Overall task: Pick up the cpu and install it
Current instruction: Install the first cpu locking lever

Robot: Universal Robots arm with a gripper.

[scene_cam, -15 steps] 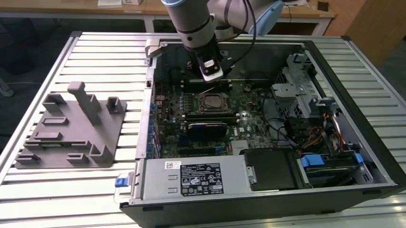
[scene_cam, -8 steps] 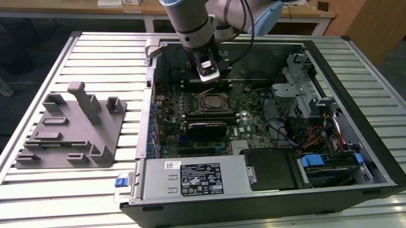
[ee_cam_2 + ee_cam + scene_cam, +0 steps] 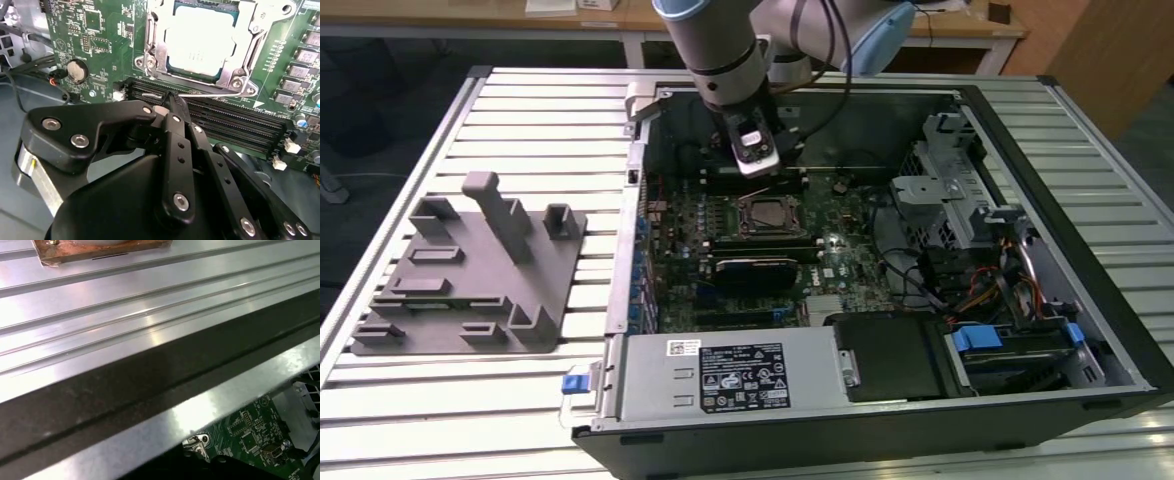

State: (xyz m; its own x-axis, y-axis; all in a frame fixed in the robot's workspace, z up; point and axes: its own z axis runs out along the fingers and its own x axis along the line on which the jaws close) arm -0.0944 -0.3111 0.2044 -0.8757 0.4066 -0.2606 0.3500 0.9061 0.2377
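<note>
Labels: black-and-white sticker (image 3: pixel 744 378) on the grey power supply box (image 3: pixel 654 385), print too small to make out.
Cpu: cpu (image 3: pixel 200 42) seated in the motherboard socket, metal frame (image 3: pixel 240 75) around its edges (silver top showing).
Claw: claw (image 3: pixel 169 102) closed, fingertips together with nothing between, over the memory slots (image 3: pixel 235 122).
Relation: in the exterior view, cpu at 6 o'clock of the claw, near, not touching.

Lab, slatted metal table (image 3: pixel 520 110), opened computer (image 3: pixel 720 380)

light: bright, even, from above | glare: slatted table (image 3: pixel 150 315), cpu (image 3: pixel 202 37) top washed pale | shadow: dim inside case (image 3: pixel 907 130)
</note>
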